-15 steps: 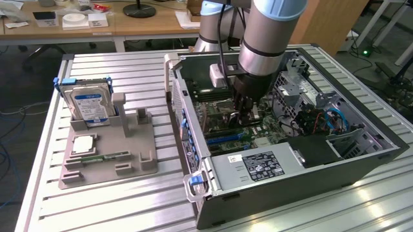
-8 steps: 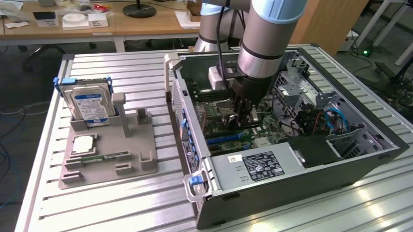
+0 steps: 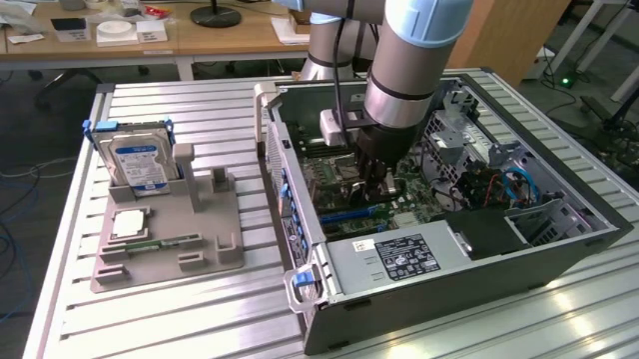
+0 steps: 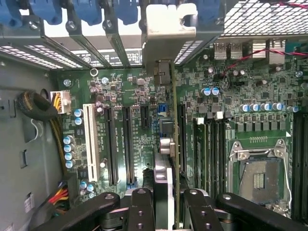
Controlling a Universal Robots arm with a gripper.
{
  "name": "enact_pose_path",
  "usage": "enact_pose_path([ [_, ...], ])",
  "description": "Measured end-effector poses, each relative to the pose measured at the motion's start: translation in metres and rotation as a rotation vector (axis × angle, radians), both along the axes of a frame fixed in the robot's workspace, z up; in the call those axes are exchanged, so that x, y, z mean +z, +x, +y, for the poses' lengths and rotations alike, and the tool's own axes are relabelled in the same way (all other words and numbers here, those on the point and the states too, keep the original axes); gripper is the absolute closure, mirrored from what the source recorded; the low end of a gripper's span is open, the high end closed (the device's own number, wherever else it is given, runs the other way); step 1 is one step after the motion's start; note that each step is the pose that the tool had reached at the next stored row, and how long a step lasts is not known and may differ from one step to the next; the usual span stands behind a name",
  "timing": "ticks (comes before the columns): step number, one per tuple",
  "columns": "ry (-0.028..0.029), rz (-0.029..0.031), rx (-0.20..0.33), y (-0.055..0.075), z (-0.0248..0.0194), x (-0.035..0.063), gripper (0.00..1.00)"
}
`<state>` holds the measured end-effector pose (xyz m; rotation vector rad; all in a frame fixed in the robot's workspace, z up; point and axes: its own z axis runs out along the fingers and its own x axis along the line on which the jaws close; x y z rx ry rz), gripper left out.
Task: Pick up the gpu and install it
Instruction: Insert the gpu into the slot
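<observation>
Install step in hand: the tool (image 4: 166, 204), part-closed and gripping the gpu (image 4: 166, 142), holds it edge-on over the motherboard (image 4: 231, 91). Seating probably needs its edge squared to a slot (image 4: 128, 144).

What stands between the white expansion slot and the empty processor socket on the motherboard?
In the wrist view, the gpu, edge-on in the gripper, plus black slots.
</observation>
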<state>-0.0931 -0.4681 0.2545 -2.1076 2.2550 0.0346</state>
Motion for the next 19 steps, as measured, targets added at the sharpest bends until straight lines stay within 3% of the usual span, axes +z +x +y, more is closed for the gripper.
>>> enact_pose_path([
  [3,0.0001,0.0016,0.0,-0.0008,0.0,-0.0071,0.72],
  [19,0.0002,0.0127,0.0,-0.0067,0.0001,-0.0147,0.72],
])
